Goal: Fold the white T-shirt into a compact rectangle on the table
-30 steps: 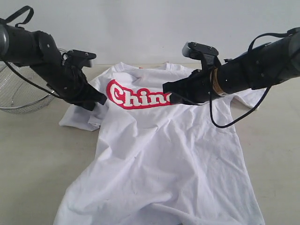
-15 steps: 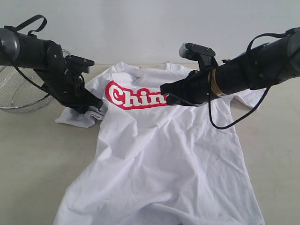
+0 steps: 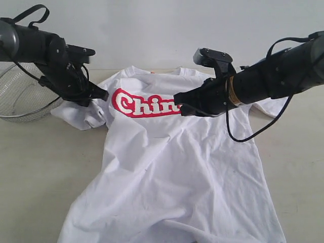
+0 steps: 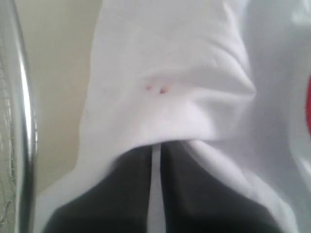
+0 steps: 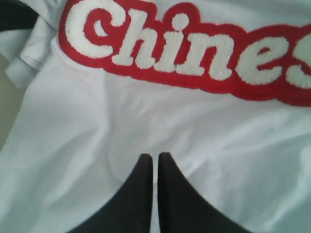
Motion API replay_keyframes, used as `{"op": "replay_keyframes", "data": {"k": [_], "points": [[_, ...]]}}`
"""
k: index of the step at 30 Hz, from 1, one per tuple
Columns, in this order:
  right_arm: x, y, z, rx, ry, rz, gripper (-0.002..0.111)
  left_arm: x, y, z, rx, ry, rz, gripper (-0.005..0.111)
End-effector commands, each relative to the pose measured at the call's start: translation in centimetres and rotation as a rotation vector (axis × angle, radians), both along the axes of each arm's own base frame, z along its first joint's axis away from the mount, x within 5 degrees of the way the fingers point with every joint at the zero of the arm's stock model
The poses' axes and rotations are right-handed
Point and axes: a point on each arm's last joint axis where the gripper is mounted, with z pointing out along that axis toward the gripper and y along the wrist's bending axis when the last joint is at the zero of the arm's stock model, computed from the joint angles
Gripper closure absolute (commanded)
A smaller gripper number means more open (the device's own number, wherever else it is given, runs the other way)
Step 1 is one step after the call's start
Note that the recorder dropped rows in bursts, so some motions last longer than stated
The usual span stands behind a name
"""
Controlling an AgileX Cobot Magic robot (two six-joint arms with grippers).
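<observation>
- The left fingers (image 4: 129,194) are pinching the bunched sleeve (image 3: 81,115) of the white short-sleeved cotton T-shirt (image 3: 177,167). The shirt lies chest-up on the pale beige wood-grain surface (image 3: 35,167), and its hem is well away from both pairs of fingers.
- The right fingers (image 5: 141,194) are pressed together, seemingly on nothing. They sit just beside the red-outlined white lettering (image 5: 194,53).
- The step in hand looks like straightening or folding that sleeve. To do it well, carry the sleeve low and slowly so the chest panel is not dragged along with it.
- The right fingers could press the chest down as an anchor.
- The round wire-mesh metal basket (image 3: 20,96) stands just beside the left fingers, so any outward pull must stop short of its rim.
- Draped cloth hides the left fingertips, so how much fabric they hold cannot be told.
- The right fingers hang above the cloth.
- The right arm covers the end of the lettering, and the hem is cut off by the exterior view's edge.
</observation>
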Motion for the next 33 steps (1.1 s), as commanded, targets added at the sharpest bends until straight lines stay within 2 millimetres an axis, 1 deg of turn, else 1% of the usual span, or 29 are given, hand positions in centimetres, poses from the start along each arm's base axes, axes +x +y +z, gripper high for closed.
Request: {"op": "replay_keyframes", "data": {"k": [1,4,7,9,11,13,16,19,20,21,22,23,24,25,26,27,28,30,33], "points": [[-1.4,-0.5,-0.6,-0.052,0.007,-0.004,0.109,-0.1,-0.4,2.1,-0.06,-0.022,0.024,0.102],[-2.9,-0.8,0.6,-0.061,-0.011,-0.007,0.109,-0.5,-0.4,4.3,-0.062,-0.047,0.017,0.102],[-4.5,-1.1,2.6,-0.044,-0.043,-0.01,0.109,-1.0,-0.2,6.8,-0.077,-0.086,0.022,0.102],[-5.6,-1.2,3.9,-0.023,-0.055,-0.027,0.109,-1.6,-0.2,8.7,-0.109,-0.097,0.029,0.102],[-7.1,-1.5,4.6,0.005,-0.041,-0.057,0.109,-2.7,-0.5,10.7,-0.142,-0.089,0.012,0.102],[-8.9,-1.9,4.4,0.015,-0.006,-0.093,0.109,-4.2,-0.7,12.1,-0.19,-0.06,-0.01,0.102],[-11.7,-2.3,3.2,0.028,0.067,-0.098,0.109,-7.2,-1.1,13.8,-0.298,-0.033,-0.04,0.102],[-14.1,-2.6,2.0,0.021,0.122,-0.094,0.109,-10.9,-1.2,14.7,-0.382,0.008,-0.078,0.102],[-14.8,-2.7,1.6,0.015,0.138,-0.093,0.109,-12.3,-1.2,14.3,-0.413,0.027,-0.073,0.102],[-15.9,-2.8,0.9,0.019,0.172,-0.081,0.109,-14.2,-1.1,14.2,-0.434,0.03,-0.074,0.102],[-16.4,-2.8,0.6,0.025,0.19,-0.071,0.109,-15.5,-1.1,13.7,-0.429,0.047,-0.08,0.102],[-17.3,-2.8,0.0,0.028,0.223,-0.06,0.109,-17.2,-1.3,12.5,-0.423,0.089,-0.086,0.102],[-17.7,-2.9,-0.3,0.024,0.24,-0.06,0.109,-18.2,-1.6,12.1,-0.418,0.108,-0.1,0.102],[-18.4,-3.0,-0.9,0.018,0.264,-0.06,0.109,-19.7,-2.1,11.1,-0.404,0.132,-0.128,0.102],[-18.6,-3.0,-1.1,0.016,0.273,-0.06,0.109,-20.6,-2.3,10.4,-0.395,0.152,-0.142,0.102],[-18.6,-3.0,-1.0,0.008,0.258,-0.041,0.109,-21.7,-2.8,9.7,-0.386,0.173,-0.169,0.102],[-18.3,-3.0,-0.8,0.0,0.238,-0.042,0.109,-22.3,-2.9,9.4,-0.38,0.178,-0.181,0.102],[-17.2,-3.2,-0.1,-0.031,0.178,-0.048,0.109,-22.8,-3.0,9.2,-0.378,0.175,-0.189,0.102],[-14.9,-2.8,2.2,-0.026,0.067,-0.033,0.109,-22.8,-3.0,9.3,-0.379,0.146,-0.197,0.102]]}}
